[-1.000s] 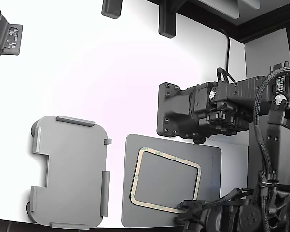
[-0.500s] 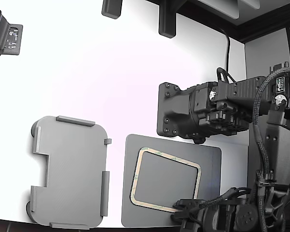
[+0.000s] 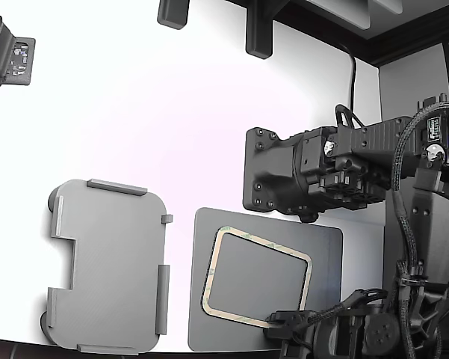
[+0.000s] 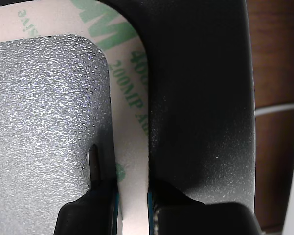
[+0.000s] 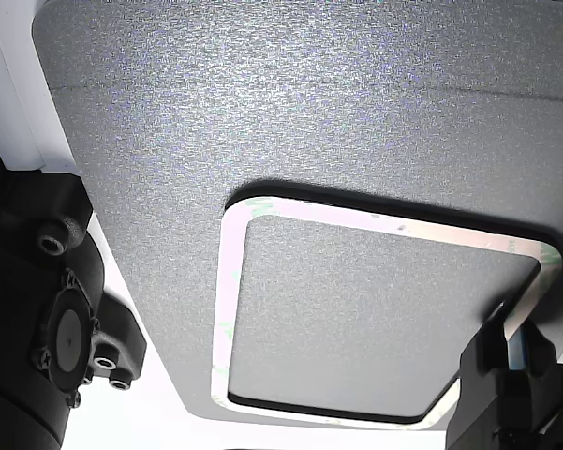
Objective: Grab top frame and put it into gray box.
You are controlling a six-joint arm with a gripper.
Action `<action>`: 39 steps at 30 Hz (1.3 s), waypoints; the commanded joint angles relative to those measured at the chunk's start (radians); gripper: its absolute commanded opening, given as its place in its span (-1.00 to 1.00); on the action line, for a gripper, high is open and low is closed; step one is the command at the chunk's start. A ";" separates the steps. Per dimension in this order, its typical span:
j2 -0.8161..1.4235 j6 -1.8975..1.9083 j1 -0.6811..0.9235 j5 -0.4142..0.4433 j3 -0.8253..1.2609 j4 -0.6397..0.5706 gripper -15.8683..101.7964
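Note:
The top frame (image 3: 260,241) is a thin beige outline with green print, lying flat on a dark gray mat (image 3: 325,243) at the lower middle of the exterior view. My gripper (image 3: 282,323) is down at the frame's near edge, toward its right corner in that view. In the wrist view the frame's strip (image 4: 132,147) runs between my two fingers, and my gripper (image 4: 132,215) is closed tight on both sides of it. The other view shows the frame (image 5: 227,309) with my gripper (image 5: 511,361) at its corner. The light gray box (image 3: 108,262) lies empty at the exterior view's left.
The black base of my own arm, with its flat plate (image 3: 314,172), is just beyond the mat's far edge. A dark camera mount (image 3: 7,56) sits at the exterior view's upper left. The dark table edge runs along the bottom, below the box.
My gripper has shifted a little to the exterior view's left along the frame's near edge. The frame, mat and box have not moved.

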 commanded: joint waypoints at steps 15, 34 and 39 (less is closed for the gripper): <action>-0.055 0.655 -0.235 0.160 -0.635 0.380 -0.91; 0.046 1.878 -0.469 0.497 -0.617 0.382 -0.91; 0.092 2.474 -0.545 0.488 -0.604 0.380 -0.96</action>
